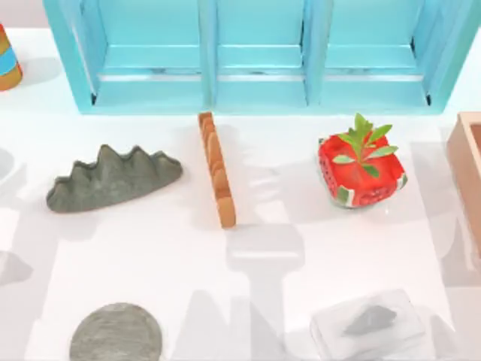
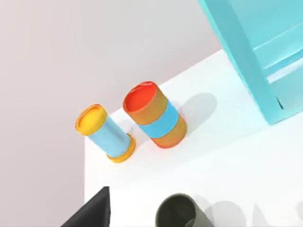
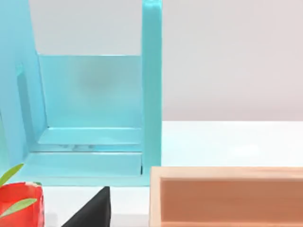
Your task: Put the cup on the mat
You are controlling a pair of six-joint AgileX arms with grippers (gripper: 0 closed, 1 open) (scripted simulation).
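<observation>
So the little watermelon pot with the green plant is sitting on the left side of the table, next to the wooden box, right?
Not quite: the watermelon pot sits on the right side of the table, as the top view shows. The rest holds: it has a green plant and is near the wooden box.

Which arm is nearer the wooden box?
Right. Its wrist view has the wooden box close in front; the left wrist view faces the striped can at the far left of the table.

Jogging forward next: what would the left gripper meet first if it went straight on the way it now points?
Likely the orange-and-blue striped can, standing upright beside a yellow-capped tube. The cup sits nearer but seems off that line. Depth is unclear.
</observation>
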